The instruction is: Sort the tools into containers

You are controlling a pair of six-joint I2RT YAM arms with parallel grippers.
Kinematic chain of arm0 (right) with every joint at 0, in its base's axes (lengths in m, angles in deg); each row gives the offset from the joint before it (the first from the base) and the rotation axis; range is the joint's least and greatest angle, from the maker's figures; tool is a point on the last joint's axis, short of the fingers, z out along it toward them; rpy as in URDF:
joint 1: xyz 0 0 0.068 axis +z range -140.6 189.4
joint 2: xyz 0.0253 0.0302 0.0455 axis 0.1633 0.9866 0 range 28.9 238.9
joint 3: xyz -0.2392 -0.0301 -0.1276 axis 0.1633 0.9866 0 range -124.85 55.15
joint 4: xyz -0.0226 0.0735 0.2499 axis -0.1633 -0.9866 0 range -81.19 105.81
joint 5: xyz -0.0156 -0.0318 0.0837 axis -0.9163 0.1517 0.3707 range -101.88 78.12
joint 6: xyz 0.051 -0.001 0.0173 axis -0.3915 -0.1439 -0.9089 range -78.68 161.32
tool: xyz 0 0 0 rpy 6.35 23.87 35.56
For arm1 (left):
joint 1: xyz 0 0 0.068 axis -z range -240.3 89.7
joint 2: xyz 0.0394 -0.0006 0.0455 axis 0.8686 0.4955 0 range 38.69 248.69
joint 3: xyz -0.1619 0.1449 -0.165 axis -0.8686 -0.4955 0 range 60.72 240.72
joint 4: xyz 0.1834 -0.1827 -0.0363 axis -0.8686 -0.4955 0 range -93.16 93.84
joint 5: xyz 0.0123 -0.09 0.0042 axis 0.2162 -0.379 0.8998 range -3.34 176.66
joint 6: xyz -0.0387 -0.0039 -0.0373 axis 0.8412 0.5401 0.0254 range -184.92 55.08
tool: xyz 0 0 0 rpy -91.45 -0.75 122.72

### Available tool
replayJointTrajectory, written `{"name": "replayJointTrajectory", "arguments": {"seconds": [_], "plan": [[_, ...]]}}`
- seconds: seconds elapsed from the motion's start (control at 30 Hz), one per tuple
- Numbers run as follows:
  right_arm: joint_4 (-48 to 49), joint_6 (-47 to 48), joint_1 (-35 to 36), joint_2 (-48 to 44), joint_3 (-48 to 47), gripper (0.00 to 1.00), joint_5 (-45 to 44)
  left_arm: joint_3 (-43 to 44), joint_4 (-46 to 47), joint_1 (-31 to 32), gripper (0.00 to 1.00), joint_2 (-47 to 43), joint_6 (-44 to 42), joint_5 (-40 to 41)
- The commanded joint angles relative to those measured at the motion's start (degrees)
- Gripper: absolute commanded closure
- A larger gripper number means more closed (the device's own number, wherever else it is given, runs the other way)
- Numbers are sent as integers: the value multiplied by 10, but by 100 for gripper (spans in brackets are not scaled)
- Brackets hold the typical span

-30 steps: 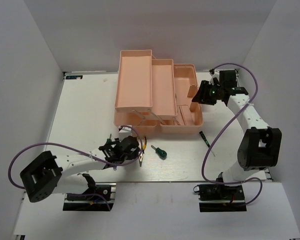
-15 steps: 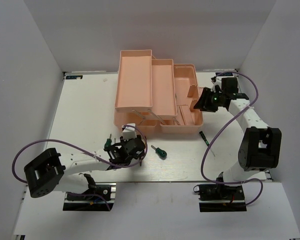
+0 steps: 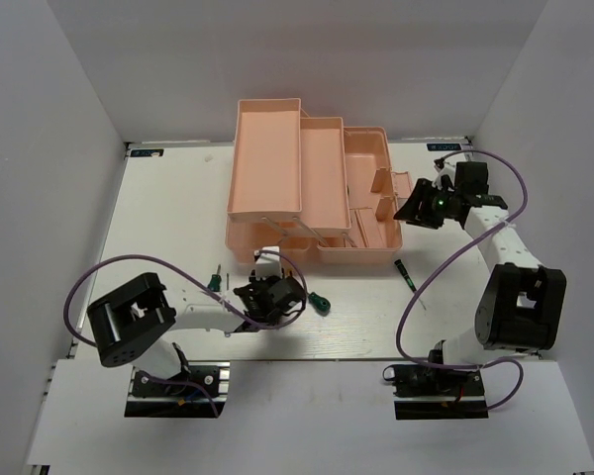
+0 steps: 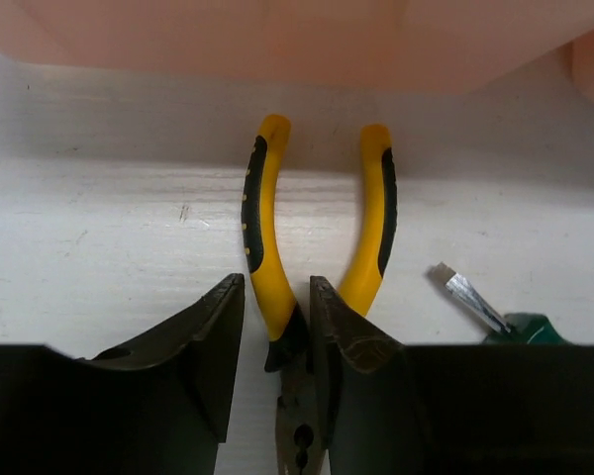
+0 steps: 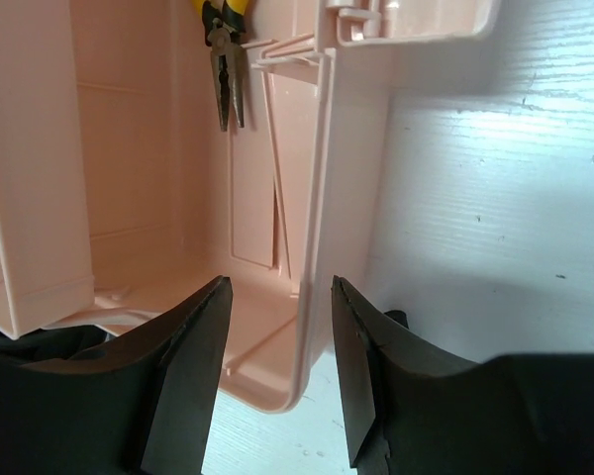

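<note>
**Now: left fingers astride the pliers, grasp not yet made**

1. Task thing. The yellow-and-black pliers (image 4: 260,213) lie flat on the tabletop (image 3: 168,218), just near of the front wall of the salmon-pink toolbox (image 3: 267,158).
2. Long axis. The pliers run near to far. The handle ends point far, toward the toolbox wall, and the pivot and nose point back toward the left wrist.
3. Left gripper (image 4: 277,341). The fingers are spread and low over the tabletop. Only the left handle, where it narrows to the pivot, lies between them. The right handle passes under or beside the right finger; which of the two cannot be told. No pinch is visible.
4. Closing line. It runs across the long axis, so the coming move calls for closing only, not for turning the wrist. A one-handle grip may let the pliers swing when lifted.
5. Right gripper (image 5: 280,297). Its fingers are spread and hold nothing. They straddle the right end wall of the toolbox, well apart from the pliers on the tabletop. The left arm is clearly the nearer.
6. Other tools. A second pliers (image 5: 228,79) lies inside the toolbox. A stubby green screwdriver (image 4: 523,327) lies just right of the left fingers.
</note>
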State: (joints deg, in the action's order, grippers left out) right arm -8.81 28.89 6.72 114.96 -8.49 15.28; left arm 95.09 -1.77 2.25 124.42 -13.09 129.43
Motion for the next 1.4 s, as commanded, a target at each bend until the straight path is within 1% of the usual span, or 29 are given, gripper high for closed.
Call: {"name": "replayJointTrajectory", "arguments": {"seconds": [0.0, 0.17, 0.3, 0.37, 0.4, 0.5, 0.57, 0.6, 0.63, 0.67, 0.7, 0.8, 0.9, 0.97, 1.0, 1.1, 1.13, 1.17, 1.2, 1.23, 1.27, 1.37], "plan": [[19, 4, -10, -18, 10, 49, 24, 21, 8, 10, 57, 8, 13, 24], [21, -2, -22, -26, 18, 49, 40, 26, -10, 10, 59, 27, 25, 24], [22, -3, -34, -32, 23, 49, 48, 21, -22, 15, 68, 33, 36, 19], [22, -1, -38, -34, 23, 47, 58, 21, -22, 21, 74, 33, 42, 13], [17, 1, -39, -37, 22, 46, 60, 21, -22, 26, 80, 33, 42, 6], [5, 8, -46, -40, 22, 44, 74, 21, -28, 33, 89, 21, 42, -9], [-1, 20, -51, -44, 21, 37, 83, 21, -35, 49, 98, 6, 35, -18], [-3, 26, -52, -48, 22, 37, 84, 21, -35, 49, 99, -1, 30, -27], [-9, 33, -55, -48, 22, 25, 85, 26, -35, 59, 100, -10, 24, -27], [-17, 48, -57, -51, 21, 19, 89, 26, -35, 64, 100, -20, 6, -40], [-22, 55, -58, -55, 19, 10, 88, 32, -25, 70, 100, -41, -14, -49], [-49, 100, -64, -58, 15, 10, 84, 52, -19, 93, 100, -67, -80, -72], [-66, 121, -73, -68, 18, 10, 68, 82, -18, 109, 100, -85, -122, -73], [-68, 121, -80, -81, 31, 10, 48, 105, -25, 125, 100, -99, -134, -66], [-68, 141, -83, -87, 35, 10, 34, 118, -30, 125, 100, -99, -146, -66], [-69, 164, -89, -112, 55, 21, 0, 142, -18, 137, 100, -112, -182, -58], [-71, 172, -91, -121, 72, 26, -6, 148, -3, 137, 100, -112, -192, -58], [-71, 177, -94, -130, 78, 47, -17, 155, 4, 137, 100, -112, -201, -58], [-73, 180, -96, -134, 83, 64, -25, 171, 11, 137, 100, -112, -219, -58], [-74, 191, -99, -138, 93, 84, -29, 180, 20, 137, 100, -101, -231, -64], [-75, 195, -102, -149, 105, 100, -31, 191, 34, 137, 100, -93, -241, -64], [-94, 221, -112, -164, 122, 100, -23, 245, 69, 131, 100, -61, -275, -77]]}}
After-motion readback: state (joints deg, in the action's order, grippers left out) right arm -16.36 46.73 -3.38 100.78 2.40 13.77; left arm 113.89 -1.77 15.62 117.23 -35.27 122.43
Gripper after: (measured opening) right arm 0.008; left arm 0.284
